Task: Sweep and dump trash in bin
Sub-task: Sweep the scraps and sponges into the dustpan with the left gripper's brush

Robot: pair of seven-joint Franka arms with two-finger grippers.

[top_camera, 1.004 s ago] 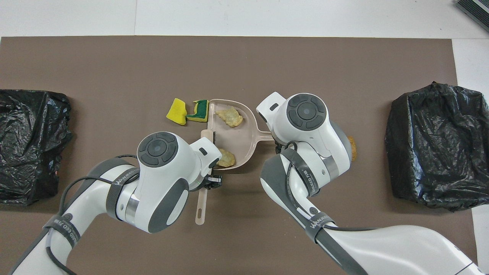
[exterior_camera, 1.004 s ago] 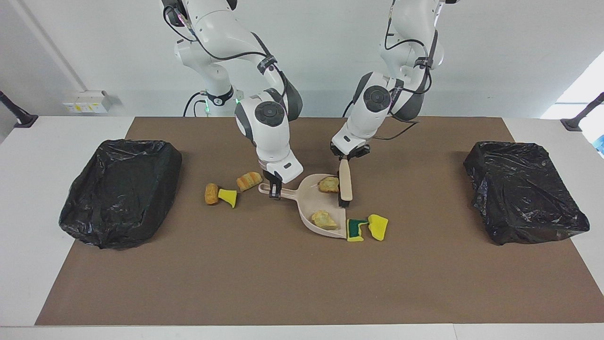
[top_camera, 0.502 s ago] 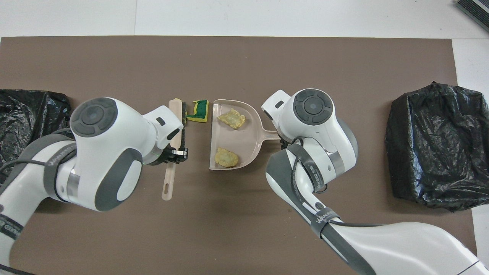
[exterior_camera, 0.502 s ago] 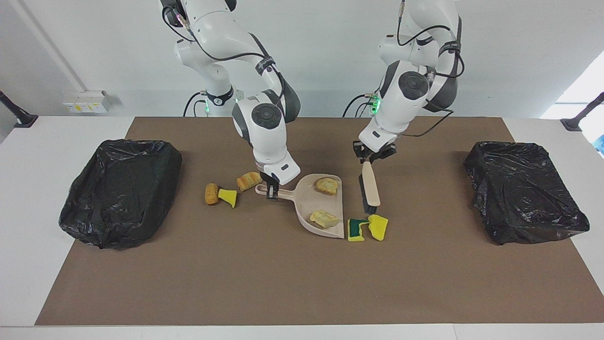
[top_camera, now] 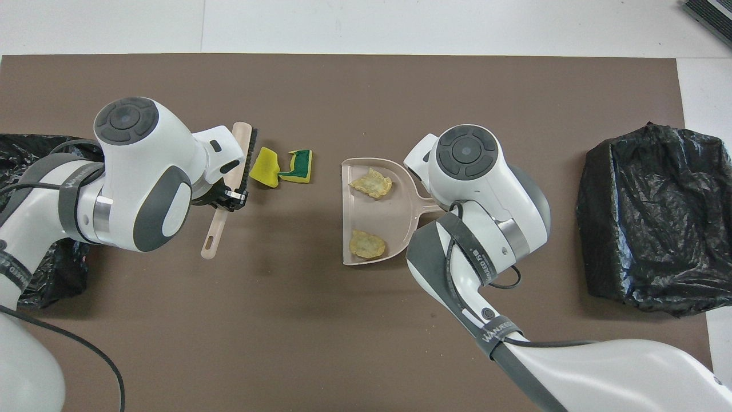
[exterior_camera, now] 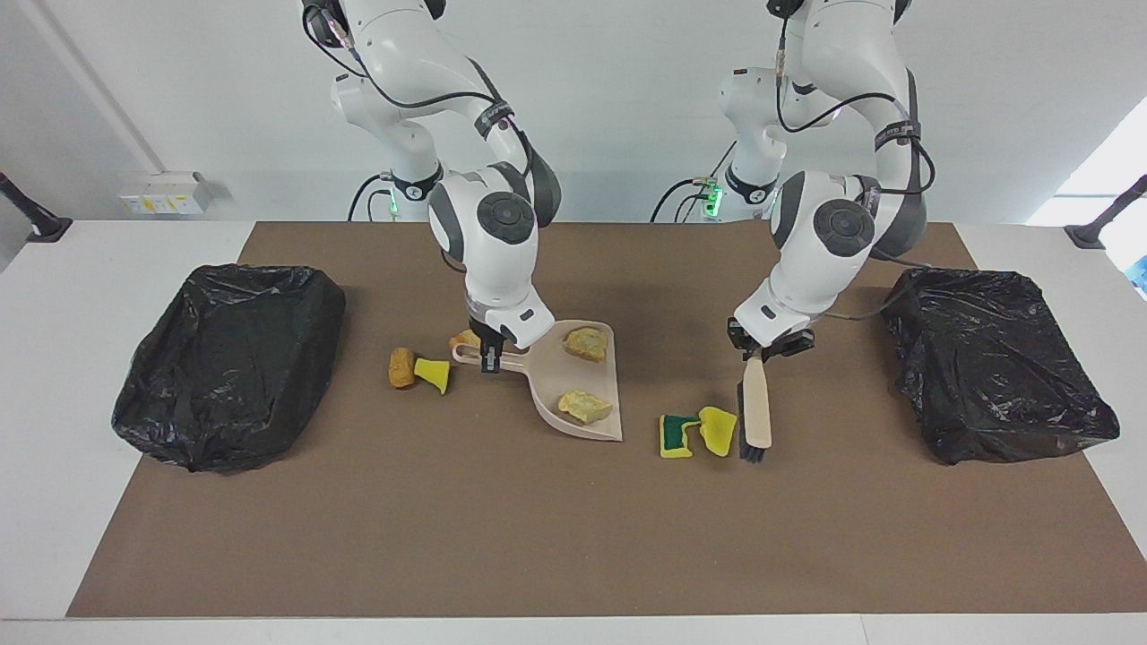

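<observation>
the left gripper (exterior_camera: 758, 351), fingers clenched on the brush (exterior_camera: 755, 414), should drag the two sponge scraps (exterior_camera: 698, 432) level toward the dustpan (exterior_camera: 578, 385), which the right gripper (exterior_camera: 487, 355) grips by its handle, lip down on the bench (exterior_camera: 573, 528). two scraps lie in the pan, three by its handle. since a second ago the brush crossed over the sponges and the pan slid away.
</observation>
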